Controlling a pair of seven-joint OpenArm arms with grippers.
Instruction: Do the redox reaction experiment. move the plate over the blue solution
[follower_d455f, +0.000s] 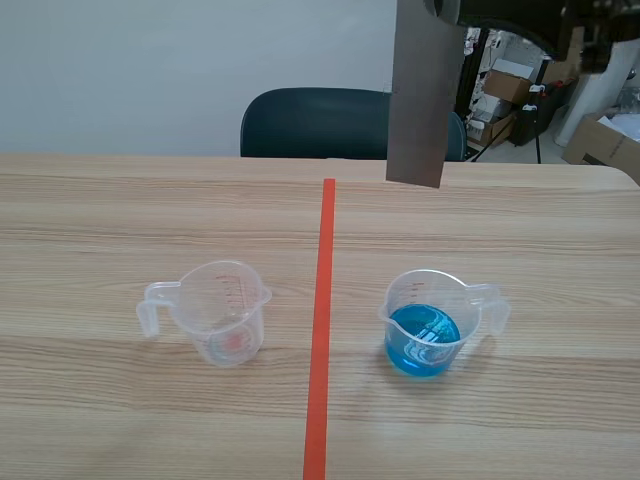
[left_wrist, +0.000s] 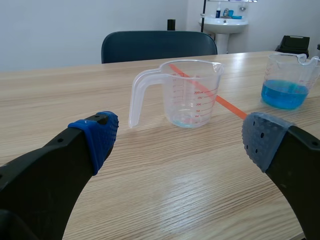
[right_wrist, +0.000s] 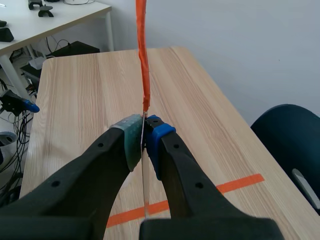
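A thin grey metal plate (follower_d455f: 420, 95) hangs upright in the air over the far side of the table, held from above by my right arm. In the right wrist view my right gripper (right_wrist: 144, 131) is shut on the plate (right_wrist: 142, 60), which I see edge-on as a thin grey line below its orange upper end. A clear beaker of blue solution (follower_d455f: 430, 322) stands right of the tape line, nearer than the plate and below it. An empty clear beaker (follower_d455f: 222, 312) stands left of the line. My left gripper (left_wrist: 180, 140) is open low over the table, the empty beaker (left_wrist: 187, 92) ahead of it and the blue beaker (left_wrist: 290, 82) beyond.
An orange-red tape line (follower_d455f: 322, 320) runs down the table's middle between the beakers. A dark blue chair (follower_d455f: 310, 122) stands behind the far edge. Cardboard boxes (follower_d455f: 600, 140) and equipment sit in the room at the back right.
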